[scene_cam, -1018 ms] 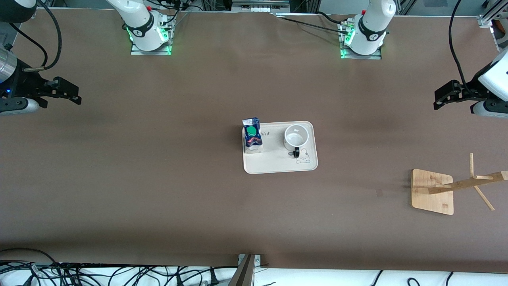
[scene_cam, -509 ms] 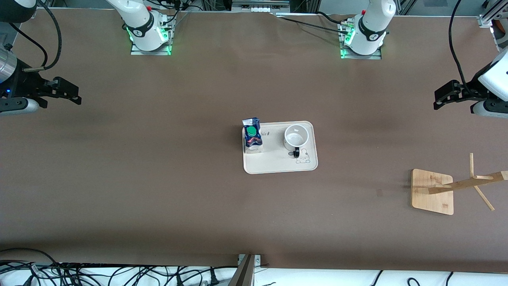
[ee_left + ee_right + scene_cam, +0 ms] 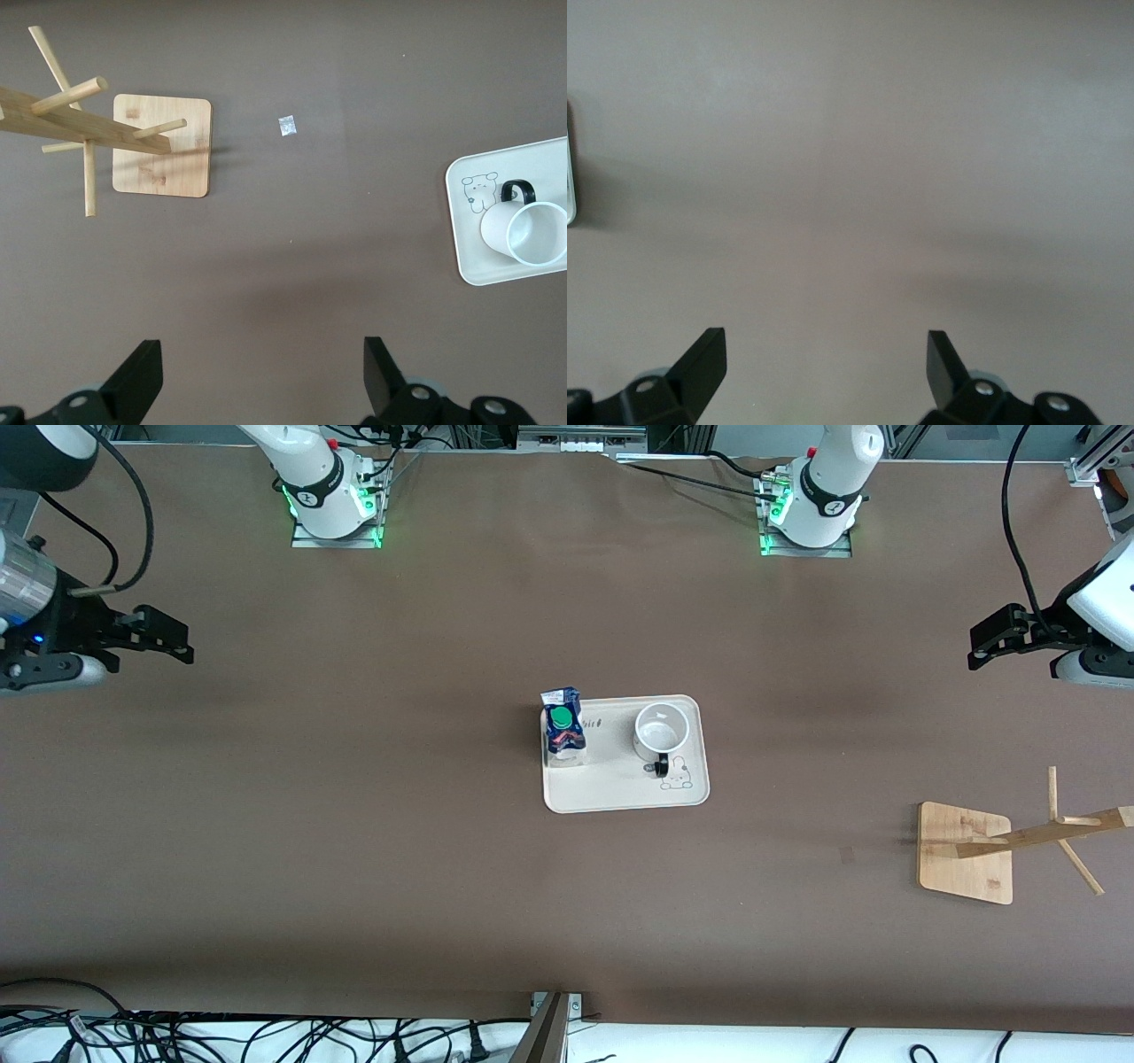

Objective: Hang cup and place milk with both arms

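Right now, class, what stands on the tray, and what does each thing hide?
On the tray stand the milk and the cup, which looks empty inside. The tray surface under each is covered.

robot lab; bolted arm bases (image 3: 335, 505); loose cables (image 3: 221, 1036) along table (image 3: 354, 824) edge

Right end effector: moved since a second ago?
Yes. The black two-finger right end effector has shifted slightly toward the cream rectangular tray at the table's middle, open and empty over bare table.
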Available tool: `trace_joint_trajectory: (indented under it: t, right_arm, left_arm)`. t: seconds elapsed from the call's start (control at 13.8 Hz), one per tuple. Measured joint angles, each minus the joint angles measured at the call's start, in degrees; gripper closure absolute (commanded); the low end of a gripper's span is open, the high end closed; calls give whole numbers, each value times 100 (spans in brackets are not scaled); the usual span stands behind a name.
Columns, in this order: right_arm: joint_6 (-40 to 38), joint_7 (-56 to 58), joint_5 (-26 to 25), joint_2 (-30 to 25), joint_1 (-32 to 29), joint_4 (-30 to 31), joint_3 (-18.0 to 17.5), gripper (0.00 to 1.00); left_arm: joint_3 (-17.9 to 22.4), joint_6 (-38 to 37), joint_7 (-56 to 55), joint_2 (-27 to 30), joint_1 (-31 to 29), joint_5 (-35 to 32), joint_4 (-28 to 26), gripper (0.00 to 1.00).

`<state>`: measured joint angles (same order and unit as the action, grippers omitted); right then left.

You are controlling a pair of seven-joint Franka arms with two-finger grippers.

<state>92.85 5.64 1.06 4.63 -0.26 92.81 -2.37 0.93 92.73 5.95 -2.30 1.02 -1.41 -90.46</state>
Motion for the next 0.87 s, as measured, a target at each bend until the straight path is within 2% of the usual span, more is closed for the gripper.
trace_joint_trajectory:
  t: [0.36, 0.65, 0.87]
  right_arm:
    - [11, 265, 52, 432, 399, -58, -84, 0]
    - [230, -539, 100, 765, 1616, -332, -153, 0]
    - [883, -1367, 503, 1256, 2256, -679, -163, 0]
  left_arm:
    - [2, 0, 0, -23, -2, 0, 4, 0]
    - [2, 0, 0, -26, -1, 0, 9, 0]
    - [2, 0, 0, -27, -1, 0, 10, 0]
